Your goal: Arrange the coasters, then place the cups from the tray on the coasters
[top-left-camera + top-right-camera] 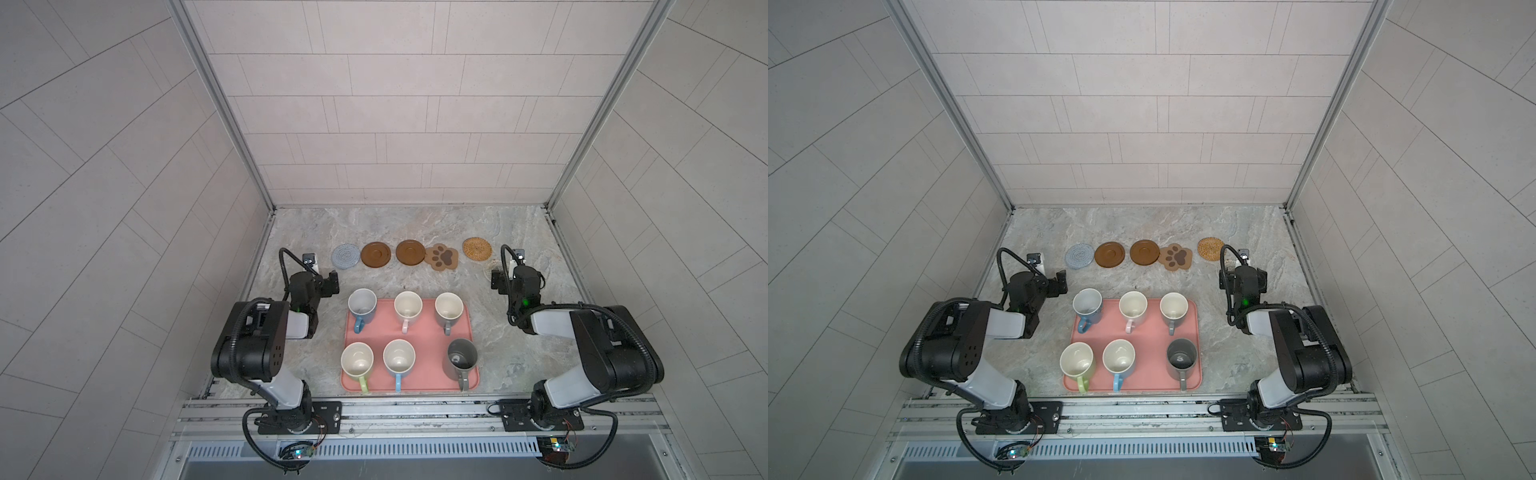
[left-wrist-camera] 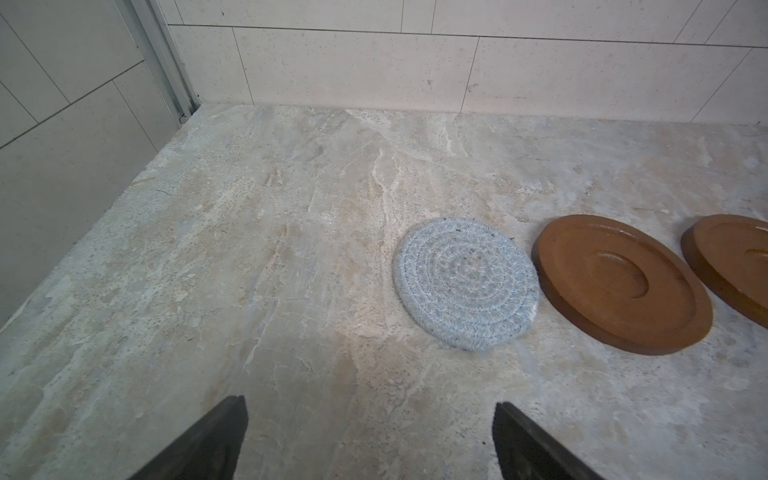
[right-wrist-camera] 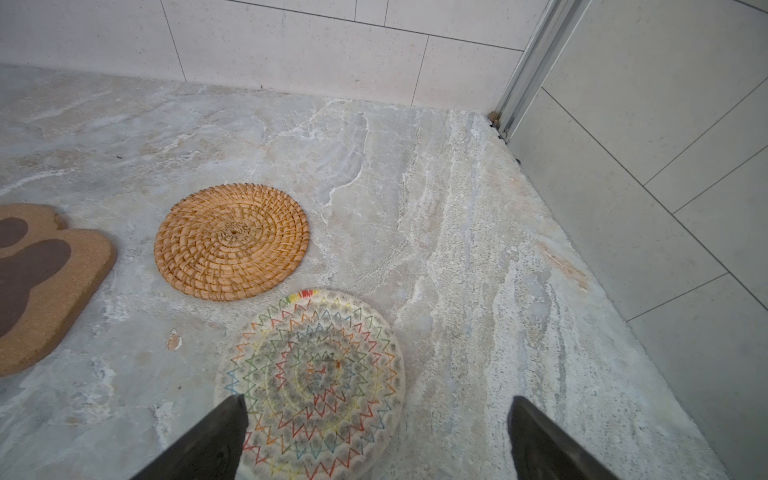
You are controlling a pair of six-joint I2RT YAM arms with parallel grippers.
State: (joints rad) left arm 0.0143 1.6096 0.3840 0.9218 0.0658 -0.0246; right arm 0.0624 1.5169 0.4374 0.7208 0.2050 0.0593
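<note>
Judging by layout, barely begun: five coasters [image 1: 375, 254] in a rough row, paw coaster [image 1: 443, 257] touching a brown disc [image 1: 410, 252], pale coaster [image 3: 309, 382] off-line by R gripper [image 3: 376, 401]. Six cups [image 1: 399, 357] on tray [image 1: 430, 353]. L gripper [image 2: 370, 405] & R: jaws wide, empty.

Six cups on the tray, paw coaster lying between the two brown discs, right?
No. The paw coaster lies between the right brown disc and the rattan coaster, as both top views show. Six cups on the tray: correct.
</note>
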